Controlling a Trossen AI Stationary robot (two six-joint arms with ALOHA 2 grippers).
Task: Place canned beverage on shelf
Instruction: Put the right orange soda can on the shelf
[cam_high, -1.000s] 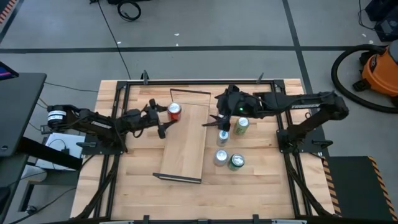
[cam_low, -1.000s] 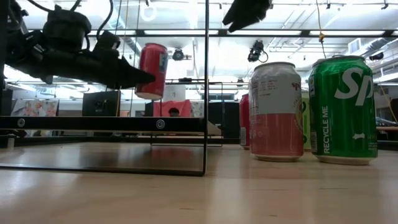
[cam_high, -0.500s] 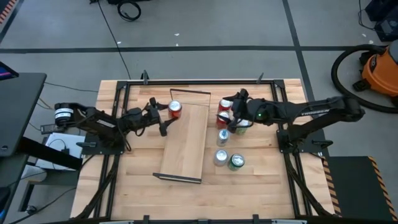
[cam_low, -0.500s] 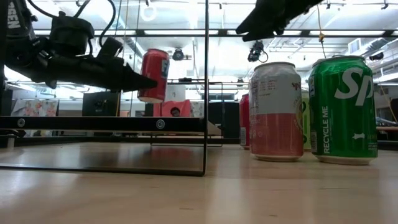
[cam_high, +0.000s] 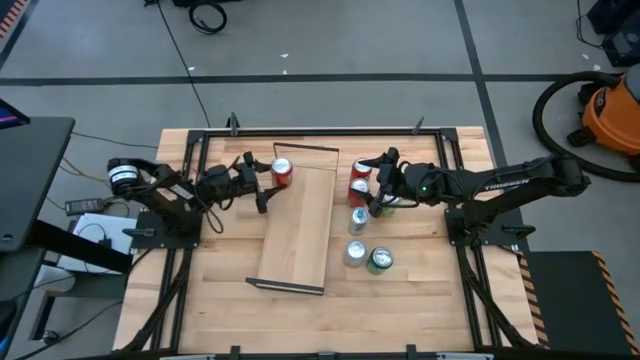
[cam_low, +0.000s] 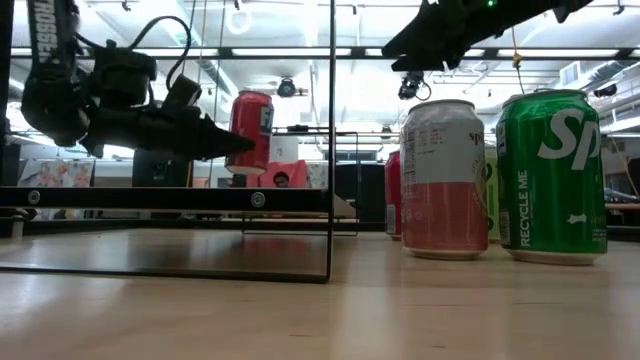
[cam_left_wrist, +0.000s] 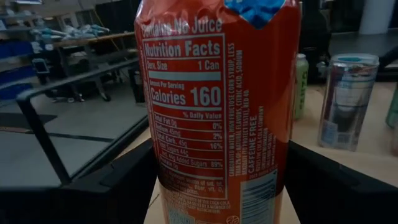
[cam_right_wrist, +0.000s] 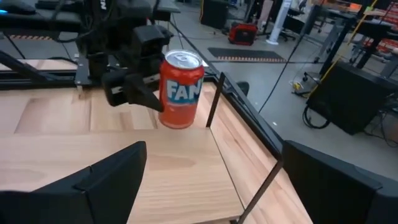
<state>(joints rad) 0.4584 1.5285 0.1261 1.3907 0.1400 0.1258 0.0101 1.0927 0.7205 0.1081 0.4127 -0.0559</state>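
An orange-red soda can (cam_high: 281, 174) is in my left gripper (cam_high: 266, 189), which is shut on it at the far left corner of the shelf, a long light-wood board (cam_high: 300, 225) with dark rod frames. The can also shows in the low view (cam_low: 252, 130) and the right wrist view (cam_right_wrist: 181, 90), nearly upright and close above the board. I cannot tell whether its base touches the board. My right gripper (cam_high: 376, 192) is open and empty, right of the shelf above a group of standing cans (cam_high: 358, 186). My left gripper pinches the can's side wall (cam_left_wrist: 168, 180) between its two fingers, about half-way up the can (cam_right_wrist: 160, 102). The fingers come level from the table's left. The can stands nearly upright in the hold, low over the shelf's far left corner.
Several cans stand on the slatted tabletop right of the shelf: two red (cam_high: 360, 168), two silver (cam_high: 354, 252), two green (cam_high: 379, 260). In the low view a pink-and-white can (cam_low: 443, 178) and a green can (cam_low: 552, 175) stand close by. A dark frame (cam_high: 320, 130) edges the table.
My left gripper has gone down toward the shelf with the can, which now stands more upright than before. My right gripper has drawn back from over the shelf's edge toward the table's right edge and now stays above the standing cans.
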